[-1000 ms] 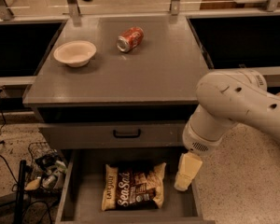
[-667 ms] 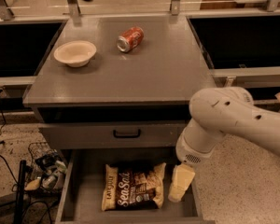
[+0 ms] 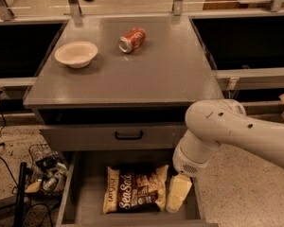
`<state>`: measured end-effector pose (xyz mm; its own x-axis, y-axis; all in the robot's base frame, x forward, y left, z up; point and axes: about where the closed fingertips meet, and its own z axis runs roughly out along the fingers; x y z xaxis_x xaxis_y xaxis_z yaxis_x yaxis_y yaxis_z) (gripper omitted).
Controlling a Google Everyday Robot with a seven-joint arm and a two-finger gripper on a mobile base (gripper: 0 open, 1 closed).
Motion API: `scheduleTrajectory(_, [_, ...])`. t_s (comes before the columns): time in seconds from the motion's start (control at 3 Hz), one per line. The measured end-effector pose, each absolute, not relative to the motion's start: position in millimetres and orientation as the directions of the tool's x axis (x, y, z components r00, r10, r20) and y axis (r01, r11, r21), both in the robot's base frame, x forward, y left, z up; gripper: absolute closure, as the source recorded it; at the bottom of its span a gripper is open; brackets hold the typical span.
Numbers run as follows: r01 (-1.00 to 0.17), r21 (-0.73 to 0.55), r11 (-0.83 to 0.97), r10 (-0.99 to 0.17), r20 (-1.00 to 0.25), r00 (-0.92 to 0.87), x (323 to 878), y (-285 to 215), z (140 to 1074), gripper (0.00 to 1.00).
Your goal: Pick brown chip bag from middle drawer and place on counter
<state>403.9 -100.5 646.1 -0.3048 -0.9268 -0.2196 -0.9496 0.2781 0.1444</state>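
Gripper [image 3: 178, 194] low in drawer [image 3: 86, 195], just beside bag's [image 3: 132, 189] right end; open or shut, can't tell; centre over bag, pinch mid-crinkle, lift straight.

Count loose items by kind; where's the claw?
Cream round bowl, on matte-gray counter: 1
Orange-red soda can, on counter: 1
Dark-brown crinkly chip bag, in gray metal drawer: 1
Total: 3
Cream claw: in drawer beside bag.
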Motion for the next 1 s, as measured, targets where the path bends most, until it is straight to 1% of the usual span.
scheduleTrajectory(0.33, [-0.952, 0.148, 0.269, -0.927, -0.229, -0.297, 403, -97, 642, 0.00])
scheduleTrajectory(1.0, [-0.936, 0.144, 0.321, -0.906, -0.241, -0.348, 411, -93, 609, 0.00])
